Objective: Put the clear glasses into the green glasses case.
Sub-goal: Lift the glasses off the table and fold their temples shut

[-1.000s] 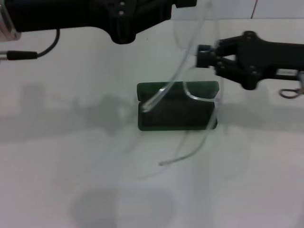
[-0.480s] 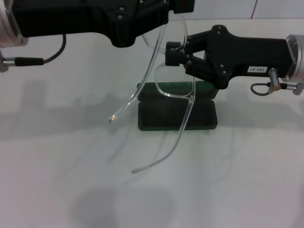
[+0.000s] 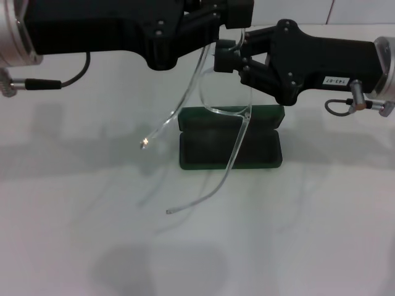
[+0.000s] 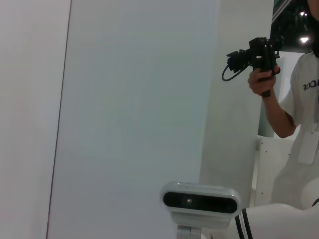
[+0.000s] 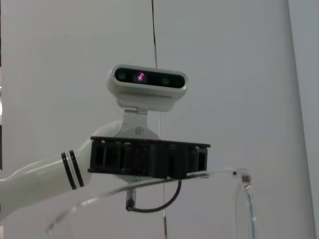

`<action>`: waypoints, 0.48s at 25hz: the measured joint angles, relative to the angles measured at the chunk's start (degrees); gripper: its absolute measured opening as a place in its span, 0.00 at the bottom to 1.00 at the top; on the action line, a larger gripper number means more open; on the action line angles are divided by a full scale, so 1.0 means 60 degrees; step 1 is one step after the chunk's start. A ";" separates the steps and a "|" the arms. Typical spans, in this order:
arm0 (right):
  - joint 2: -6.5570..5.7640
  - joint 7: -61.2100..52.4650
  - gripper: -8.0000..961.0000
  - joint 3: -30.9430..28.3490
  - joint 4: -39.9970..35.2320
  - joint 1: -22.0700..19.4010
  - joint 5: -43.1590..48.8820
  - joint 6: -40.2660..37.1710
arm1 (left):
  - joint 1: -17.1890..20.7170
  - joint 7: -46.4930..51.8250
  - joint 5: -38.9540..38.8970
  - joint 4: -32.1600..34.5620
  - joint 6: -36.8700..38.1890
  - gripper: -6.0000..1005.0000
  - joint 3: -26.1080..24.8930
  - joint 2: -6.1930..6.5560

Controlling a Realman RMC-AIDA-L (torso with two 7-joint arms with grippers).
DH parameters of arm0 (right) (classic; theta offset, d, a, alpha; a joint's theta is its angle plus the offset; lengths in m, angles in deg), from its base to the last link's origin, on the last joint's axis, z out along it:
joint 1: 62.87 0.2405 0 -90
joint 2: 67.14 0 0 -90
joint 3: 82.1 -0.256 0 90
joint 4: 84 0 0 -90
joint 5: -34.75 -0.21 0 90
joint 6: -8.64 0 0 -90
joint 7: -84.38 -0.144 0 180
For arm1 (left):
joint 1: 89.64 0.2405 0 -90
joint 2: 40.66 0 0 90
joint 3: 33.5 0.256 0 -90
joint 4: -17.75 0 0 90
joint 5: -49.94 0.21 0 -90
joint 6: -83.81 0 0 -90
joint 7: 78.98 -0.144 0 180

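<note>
The clear glasses (image 3: 225, 92) hang in the air above the open green glasses case (image 3: 229, 145), which lies on the white table. Their long thin arms trail down and to the left, one tip ending in front of the case. My right gripper (image 3: 225, 57) reaches in from the right and is shut on the frame's upper part. My left gripper (image 3: 233, 17) comes in from the left, right above the glasses' top edge. In the right wrist view the glasses (image 5: 149, 182) curve just under the left gripper's black body (image 5: 149, 158).
The white table (image 3: 321, 234) spreads all around the case. A cable (image 3: 68, 74) hangs from the left arm, and a wire loop (image 3: 336, 108) from the right one. The left wrist view holds a wall, my right arm with its camera (image 4: 199, 201) and a person (image 4: 299, 114).
The right gripper has carried the glasses left and slightly up. The left gripper has come down slightly, close to the glasses' top.
</note>
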 joint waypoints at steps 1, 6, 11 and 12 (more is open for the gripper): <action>0.0000 0.0015 0.12 0.0004 0.0001 0.0000 -0.0024 -0.0007 | -0.0001 -0.0048 0.0000 -0.0035 0.0002 0.05 -0.0001 -0.0003; 0.0000 0.0085 0.12 0.0026 -0.0003 0.0005 -0.0150 -0.0064 | -0.0007 -0.0329 0.0003 -0.0358 0.0009 0.05 -0.0088 0.0007; 0.0000 0.0097 0.12 0.0044 -0.0006 0.0007 -0.0254 -0.0154 | -0.0018 -0.0604 0.0002 -0.0668 0.0014 0.05 -0.0148 0.0004; 0.0000 0.0100 0.12 0.0046 -0.0004 0.0008 -0.0265 -0.0185 | -0.0022 -0.0653 0.0002 -0.0721 0.0013 0.05 -0.0149 0.0000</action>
